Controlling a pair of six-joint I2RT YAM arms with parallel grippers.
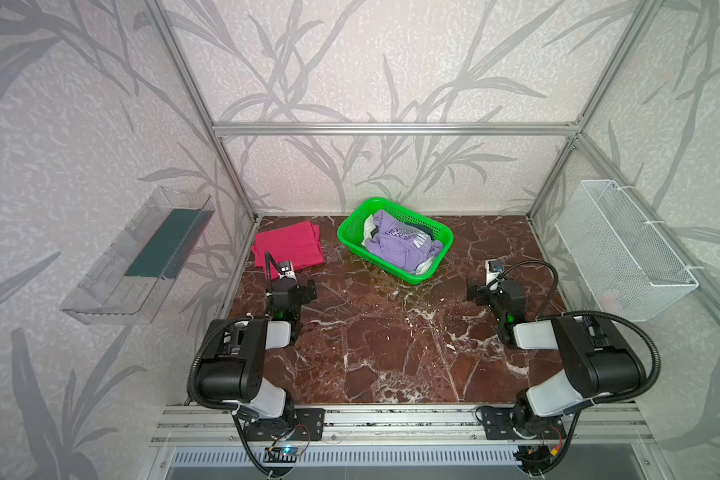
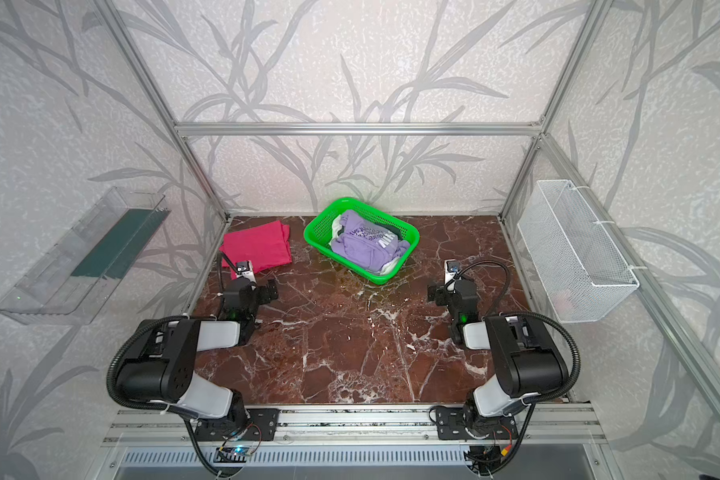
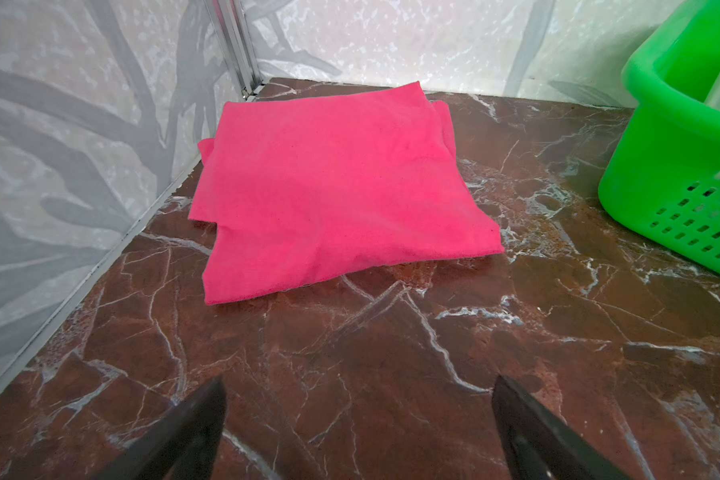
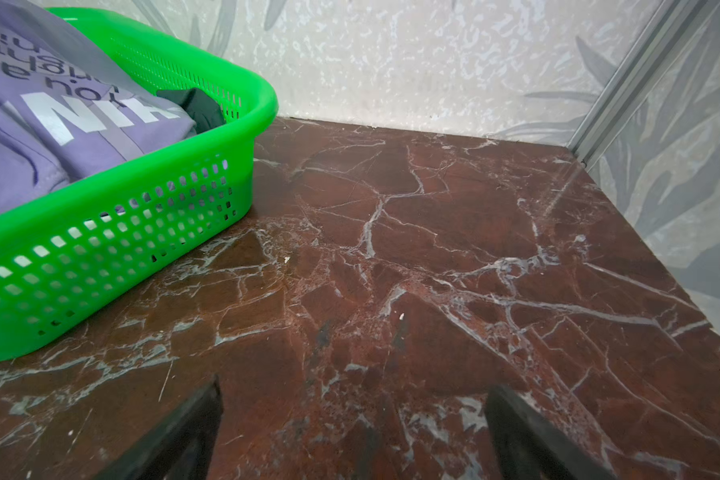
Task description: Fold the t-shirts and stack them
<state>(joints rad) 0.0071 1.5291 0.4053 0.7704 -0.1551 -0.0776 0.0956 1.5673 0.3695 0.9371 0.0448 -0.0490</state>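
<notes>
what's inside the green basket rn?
In the green basket: crumpled lavender t-shirt on top, white garment at its edges, dark garment peeking out beside it. Anything beneath is covered.

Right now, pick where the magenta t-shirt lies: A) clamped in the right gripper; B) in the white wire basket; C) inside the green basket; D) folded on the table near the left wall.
D: the magenta t-shirt lies folded on the table by the left wall, apart from the green basket.

Left arm [image 1: 233, 361] and right arm [image 1: 591, 353] tucked back, elbows raised. Left claw [image 3: 359, 382] spread wide, empty. Right claw [image 4: 354, 386] same, holding nothing.
</notes>
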